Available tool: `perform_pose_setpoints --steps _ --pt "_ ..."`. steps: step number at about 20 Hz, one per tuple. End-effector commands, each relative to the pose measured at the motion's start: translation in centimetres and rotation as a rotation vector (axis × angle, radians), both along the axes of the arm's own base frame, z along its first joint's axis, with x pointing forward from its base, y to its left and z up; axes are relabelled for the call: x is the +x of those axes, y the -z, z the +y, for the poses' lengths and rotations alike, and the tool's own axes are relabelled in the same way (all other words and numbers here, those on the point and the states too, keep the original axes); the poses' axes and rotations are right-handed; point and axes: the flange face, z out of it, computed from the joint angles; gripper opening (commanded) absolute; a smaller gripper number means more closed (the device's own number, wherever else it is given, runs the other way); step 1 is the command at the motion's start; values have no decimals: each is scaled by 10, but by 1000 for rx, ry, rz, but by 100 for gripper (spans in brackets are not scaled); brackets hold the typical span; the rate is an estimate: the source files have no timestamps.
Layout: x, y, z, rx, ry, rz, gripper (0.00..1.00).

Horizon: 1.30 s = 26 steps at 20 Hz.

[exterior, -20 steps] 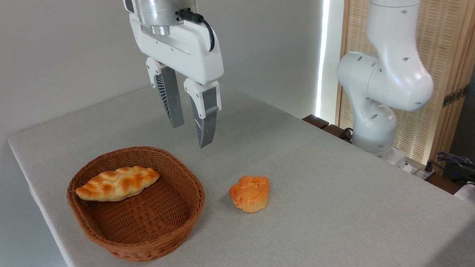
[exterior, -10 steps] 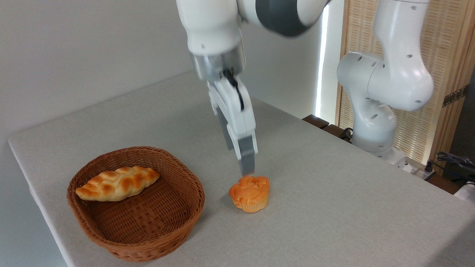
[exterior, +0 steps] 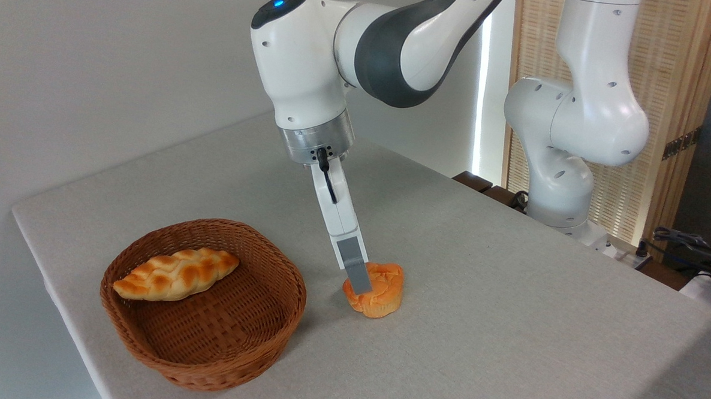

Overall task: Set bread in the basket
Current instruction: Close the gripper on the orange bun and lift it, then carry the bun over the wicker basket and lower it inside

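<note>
One gripper (exterior: pixel 359 280) had dropped onto the muffin-shaped bun (exterior: pixel 378 290) | closure unclear | wicker basket (exterior: pixel 145 334) awaited near table's left edge.

The arm (exterior: pixel 362 44) reaches steeply down, gripper (exterior: pixel 358 280) seen edge-on, its finger gap hidden.
</note>
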Motion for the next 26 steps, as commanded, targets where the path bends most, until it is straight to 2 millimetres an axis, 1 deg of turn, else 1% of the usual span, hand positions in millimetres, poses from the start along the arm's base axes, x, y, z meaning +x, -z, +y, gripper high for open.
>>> perform_pose_setpoints --steps 1,4,6,8,9,10,12,13,14,18,20,21,22,23,24,25,26 --pt "-6 12 2 15 25 12 100" --pt "-8 20 2 15 27 28 100" --pt "-7 22 5 65 59 24 100" --pt "-8 24 6 72 63 27 98" --pt "-9 24 5 73 63 29 77" --pt "-10 26 5 73 61 34 52" --pt "-10 26 6 74 58 37 27" --pt "-10 28 5 74 58 41 19" --pt "-10 30 4 74 59 46 18" --pt "-10 31 3 75 59 50 18" --pt "-10 27 1 75 53 56 18" --pt "-8 12 0 75 51 90 20" --pt "-7 -6 -2 87 40 174 20" --pt "0 -28 -13 82 44 190 20" --pt "10 -52 -18 46 30 153 21" --pt "16 -67 -18 23 18 120 21" --pt "30 -87 -16 0 2 75 22"
